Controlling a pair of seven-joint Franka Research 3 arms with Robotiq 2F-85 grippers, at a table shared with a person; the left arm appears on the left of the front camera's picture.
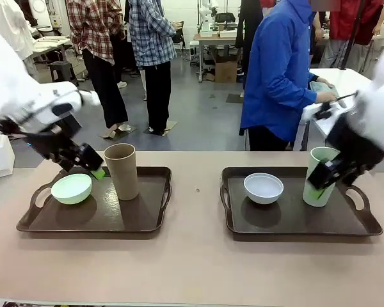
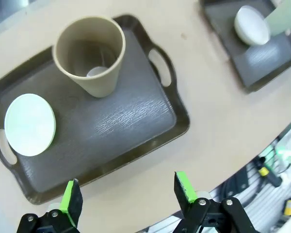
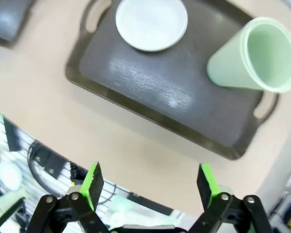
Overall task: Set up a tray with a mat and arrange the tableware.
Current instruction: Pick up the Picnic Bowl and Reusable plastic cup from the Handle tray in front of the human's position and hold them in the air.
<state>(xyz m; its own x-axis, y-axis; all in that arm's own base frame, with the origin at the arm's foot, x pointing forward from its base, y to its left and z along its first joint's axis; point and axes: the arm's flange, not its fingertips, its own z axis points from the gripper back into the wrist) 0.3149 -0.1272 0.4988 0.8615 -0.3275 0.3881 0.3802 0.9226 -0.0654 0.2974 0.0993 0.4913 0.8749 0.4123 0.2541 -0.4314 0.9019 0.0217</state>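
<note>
Left fingers: the left gripper had its green pads spread wide and held nothing.
Right fingers: the right gripper was likewise wide open and empty.
Ahead of the left fingers: the near rim of the left tray lay just beyond the tips. The mint green bowl sat farther in, off to one side. The tan brown cup stood upright beyond it, towards the far rim.
Ahead of the right fingers: bare table lay at the tips, then the right tray. The pale grey-blue bowl and the pale green cup sat towards its far side, apart from each other.
Mat: no mat lay in either tray.
Risk, cups: both cups were tall and narrow at the base. A sideways approach, or one pad touching first, would probably tip them.
Risk, bowls: the rims were low and smooth. An off-centre pinch could skid a bowl across the tray.
Risk, trays: a low descent could catch a raised rim or handle and shift the whole tray.
Left arm pose: in the front view the arm reached in high, with its gripper angled down beside the tan brown cup.
Right arm pose: in the front view the arm was angled down, with its gripper in front of the pale green cup.
</note>
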